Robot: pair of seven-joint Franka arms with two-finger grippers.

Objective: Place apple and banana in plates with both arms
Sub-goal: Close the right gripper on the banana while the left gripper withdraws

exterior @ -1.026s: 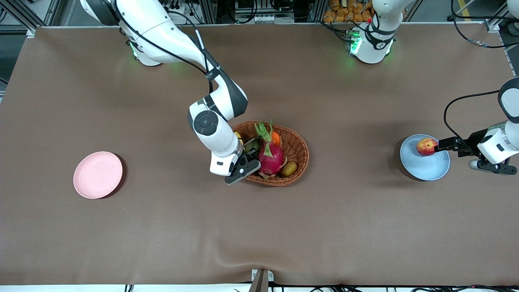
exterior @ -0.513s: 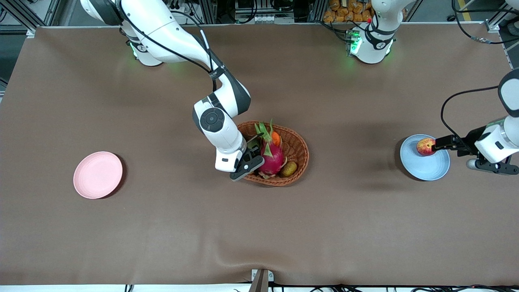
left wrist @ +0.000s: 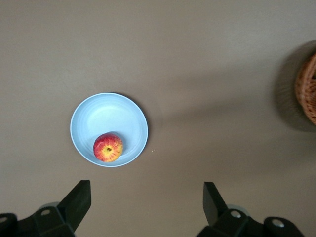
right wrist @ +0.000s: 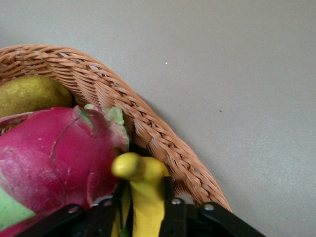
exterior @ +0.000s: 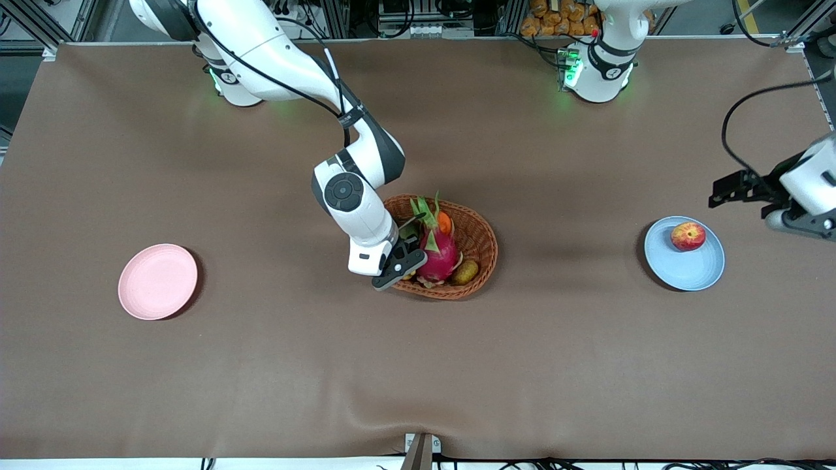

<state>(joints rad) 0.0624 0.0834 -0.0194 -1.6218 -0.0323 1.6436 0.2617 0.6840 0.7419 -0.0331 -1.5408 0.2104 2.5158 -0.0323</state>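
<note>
The apple (exterior: 688, 235) (left wrist: 108, 147), red with yellow patches, lies on the blue plate (exterior: 686, 277) (left wrist: 108, 108) at the left arm's end of the table. My left gripper (exterior: 718, 193) (left wrist: 145, 191) hangs open and holds nothing, over bare table just off that plate's rim. My right gripper (exterior: 403, 258) (right wrist: 144, 197) reaches into the wicker basket and is shut on the yellow banana (right wrist: 143, 185), whose tip sticks out past the fingers. In the front view the banana is mostly hidden by the gripper. The pink plate (exterior: 157, 281) has nothing on it and lies toward the right arm's end.
The oval wicker basket (exterior: 484, 243) (right wrist: 148, 128) stands mid-table. It holds a magenta dragon fruit (exterior: 436, 251) (right wrist: 49, 158), a small orange fruit (exterior: 445, 223) and a brownish oval fruit (exterior: 465, 271) (right wrist: 29, 94). The dragon fruit presses against the banana.
My left gripper has drawn up and away from the apple, which stays on the blue plate. My right gripper has pushed a little deeper into the basket and shut on the banana.
</note>
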